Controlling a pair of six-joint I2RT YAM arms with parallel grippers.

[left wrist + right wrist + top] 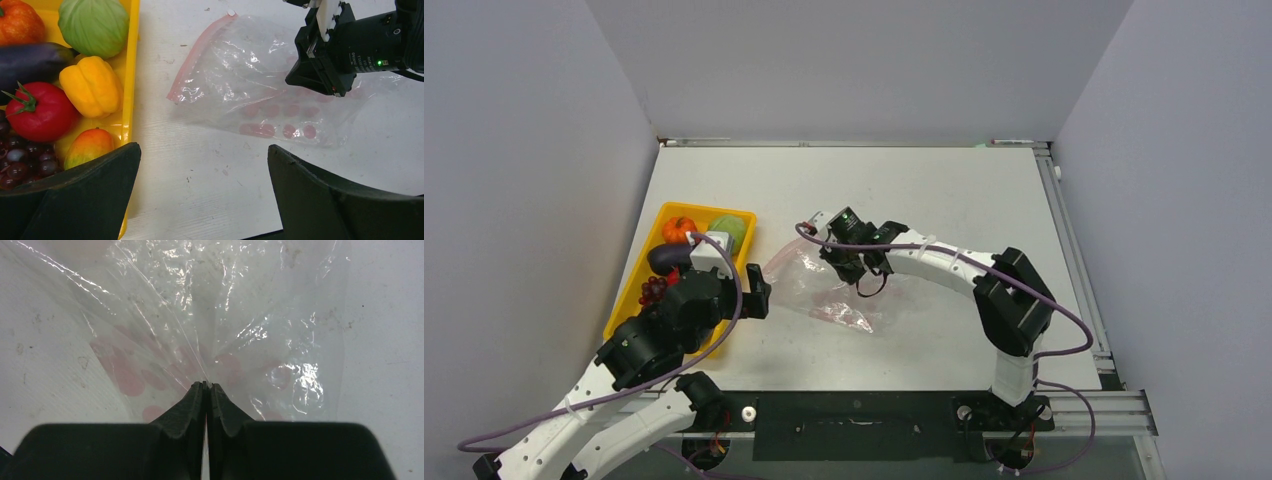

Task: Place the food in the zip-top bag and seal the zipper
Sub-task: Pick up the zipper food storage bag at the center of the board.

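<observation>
Yellow tray (131, 60) on white table (944, 190)

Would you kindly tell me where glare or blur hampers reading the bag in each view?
Top external: zip-top bag small and faint against the pale table. Left wrist: bag sharp, mild white highlights, zipper plain; left gripper dark and soft-edged. Right wrist: strong glare streaks on the film; right gripper a black silhouette.

Food (676, 230): pumpkin (17, 22), eggplant (30, 62), grape cluster (20, 162), tomato (40, 112), yellow pepper (92, 85), green cabbage (94, 25), packed together inside yellow tray (131, 60). Zip-top bag (270, 100): clear, crinkled, pinkish-red dots, lying just right of tray. Zipper (197, 55): pinkish-red strip on bag edge facing tray.
</observation>
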